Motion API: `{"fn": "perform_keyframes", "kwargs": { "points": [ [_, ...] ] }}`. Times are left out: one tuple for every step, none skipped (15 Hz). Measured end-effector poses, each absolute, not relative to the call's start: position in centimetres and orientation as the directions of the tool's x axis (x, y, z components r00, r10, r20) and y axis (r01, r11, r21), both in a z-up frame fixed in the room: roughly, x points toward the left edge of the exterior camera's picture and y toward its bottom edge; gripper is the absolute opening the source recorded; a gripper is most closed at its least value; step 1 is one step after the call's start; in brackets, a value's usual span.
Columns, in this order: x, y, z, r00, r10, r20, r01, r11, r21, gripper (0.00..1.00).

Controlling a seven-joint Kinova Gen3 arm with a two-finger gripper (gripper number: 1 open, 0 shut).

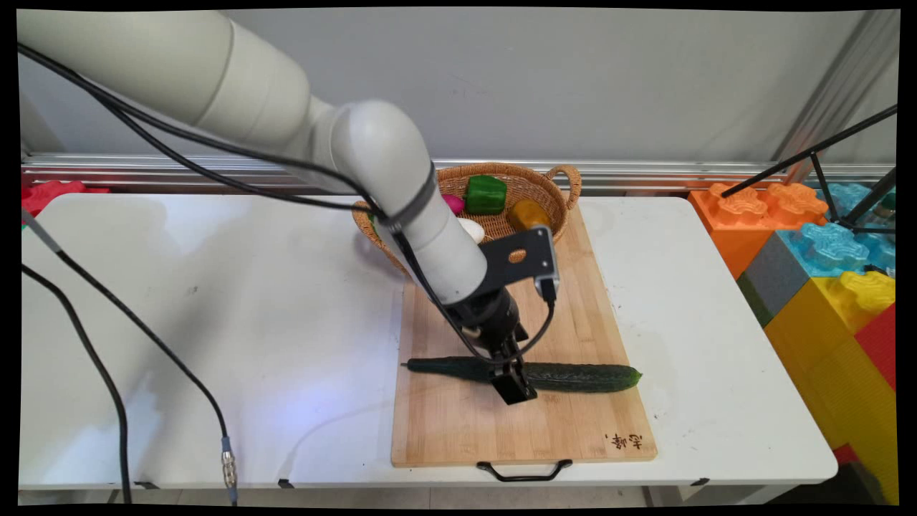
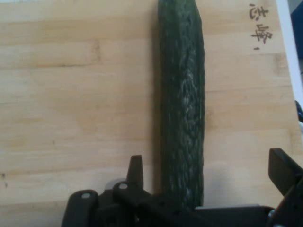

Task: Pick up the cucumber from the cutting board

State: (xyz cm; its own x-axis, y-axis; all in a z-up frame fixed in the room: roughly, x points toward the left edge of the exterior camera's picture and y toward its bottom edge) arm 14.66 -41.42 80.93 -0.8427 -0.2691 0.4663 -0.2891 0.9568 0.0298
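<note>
Grey wall (image 1: 573, 79) behind, white table (image 1: 215, 322), big toy blocks (image 1: 824, 272) rt.

Only one marking found — a small dark stamp of two brush-style characters w/ a small tick mark beside them, on the bamboo cutting board (image 1: 458, 423) near its near right corner, approx. at the stamp (image 1: 624, 441). Hand view shows the same stamp (image 2: 261, 24) at upper right of the board (image 2: 71, 94), characters turned sideways. Characters too small and stylised to read w/ certainty. No other text, brand, no. or sign legible on anything else in either view.
</note>
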Motion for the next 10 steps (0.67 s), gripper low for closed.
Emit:
{"fn": "perform_keyframes", "kwargs": {
  "points": [
    [14.5, -41.4, 80.4, -0.843, -0.262, 0.470, -0.285, 0.958, 0.021, 1.00],
    [14.3, -41.4, 79.8, -0.843, -0.253, 0.474, -0.283, 0.959, 0.009, 1.00],
    [14.1, -41.3, 79.4, -0.843, -0.247, 0.477, -0.281, 0.960, 0.001, 1.00],
    [14.0, -41.3, 79.1, -0.843, -0.242, 0.480, -0.279, 0.960, -0.006, 1.00],
    [13.9, -41.3, 78.7, -0.844, -0.237, 0.482, -0.278, 0.960, -0.015, 1.00],
    [13.9, -41.3, 78.3, -0.844, -0.232, 0.483, -0.276, 0.961, -0.023, 1.00],
    [13.8, -41.3, 78.1, -0.845, -0.227, 0.485, -0.275, 0.961, -0.029, 1.00],
    [13.8, -41.2, 77.8, -0.845, -0.223, 0.486, -0.273, 0.961, -0.035, 0.00],
    [13.7, -41.2, 77.7, -0.845, -0.218, 0.488, -0.271, 0.962, -0.040, 0.00],
    [13.7, -41.2, 77.6, -0.845, -0.215, 0.490, -0.270, 0.962, -0.043, 0.00]
  ]
}}
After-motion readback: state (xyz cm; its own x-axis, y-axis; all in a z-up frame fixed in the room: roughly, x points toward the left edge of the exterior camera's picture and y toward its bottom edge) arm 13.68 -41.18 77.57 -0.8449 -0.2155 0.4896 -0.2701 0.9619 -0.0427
